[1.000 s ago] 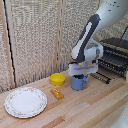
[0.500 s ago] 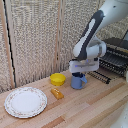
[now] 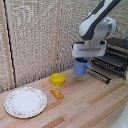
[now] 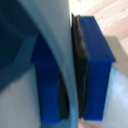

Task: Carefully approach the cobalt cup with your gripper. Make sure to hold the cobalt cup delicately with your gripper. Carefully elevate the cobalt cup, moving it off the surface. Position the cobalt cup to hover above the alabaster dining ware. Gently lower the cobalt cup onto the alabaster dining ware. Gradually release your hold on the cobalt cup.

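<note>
1. The cup [image 3: 80,66] is a plain medium-blue mug, roughly cylindrical. I can make out the handle on its right side in the exterior view.
2. It hangs right under the gripper [image 3: 83,59], up in the air, clear of the table [image 3: 85,102].
3. The gripper is a white boxy block with its fingers pointing down, pinching the cup at the rim. The wrist view backs this up: the cup's wall [image 4: 62,60] runs between two blue finger pads [image 4: 95,65], with a dark strip pressed against it.
4. The arm [image 3: 97,22] comes in from the upper part of the exterior view's right and bends down to the gripper, wrist roughly vertical.
5. Below the gripper and a bit towards the exterior view's left sits a small yellow bowl [image 3: 58,78], with a little orange thing [image 3: 57,93] nearer the camera.
6. The plate [image 3: 25,101], white with a speckled rim, lies flat on the table well off from the gripper, at the exterior view's lower left.
7. Behind the gripper on the exterior view's right there's a dark rack [image 3: 111,62].
</note>
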Controlling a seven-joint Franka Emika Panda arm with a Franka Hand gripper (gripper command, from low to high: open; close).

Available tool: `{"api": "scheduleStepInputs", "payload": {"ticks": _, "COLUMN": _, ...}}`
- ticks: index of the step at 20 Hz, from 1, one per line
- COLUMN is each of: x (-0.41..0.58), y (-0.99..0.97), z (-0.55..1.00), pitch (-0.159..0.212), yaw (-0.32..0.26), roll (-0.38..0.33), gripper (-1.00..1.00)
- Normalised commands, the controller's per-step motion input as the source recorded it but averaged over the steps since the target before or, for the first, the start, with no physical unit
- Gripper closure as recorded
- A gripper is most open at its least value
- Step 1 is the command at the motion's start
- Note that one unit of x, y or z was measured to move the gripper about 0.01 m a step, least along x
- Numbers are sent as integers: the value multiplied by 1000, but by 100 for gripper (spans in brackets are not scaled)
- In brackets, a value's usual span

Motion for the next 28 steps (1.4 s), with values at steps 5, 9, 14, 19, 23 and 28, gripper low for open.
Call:
{"api": "scheduleStepInputs", "payload": {"ticks": 5, "x": 485, "y": 756, "z": 426, "pitch": 68, "yaw": 49, "roll": 1, "gripper": 100}}
{"api": "scheduleStepInputs", "payload": {"ticks": 9, "x": 506, "y": 778, "z": 307, "pitch": 63, "yaw": 58, "roll": 0, "gripper": 100}}
{"api": "scheduleStepInputs", "payload": {"ticks": 14, "x": 495, "y": 791, "z": 263, "pitch": 58, "yaw": 57, "roll": 0, "gripper": 100}}
{"api": "scheduleStepInputs", "payload": {"ticks": 19, "x": 473, "y": 823, "z": 215, "pitch": 59, "yaw": 53, "roll": 0, "gripper": 100}}
{"api": "scheduleStepInputs", "payload": {"ticks": 23, "x": 404, "y": 899, "z": 53, "pitch": 56, "yaw": 44, "roll": 0, "gripper": 100}}
{"api": "scheduleStepInputs", "payload": {"ticks": 28, "x": 425, "y": 869, "z": -111, "pitch": 38, "yaw": 67, "roll": -8, "gripper": 100}}
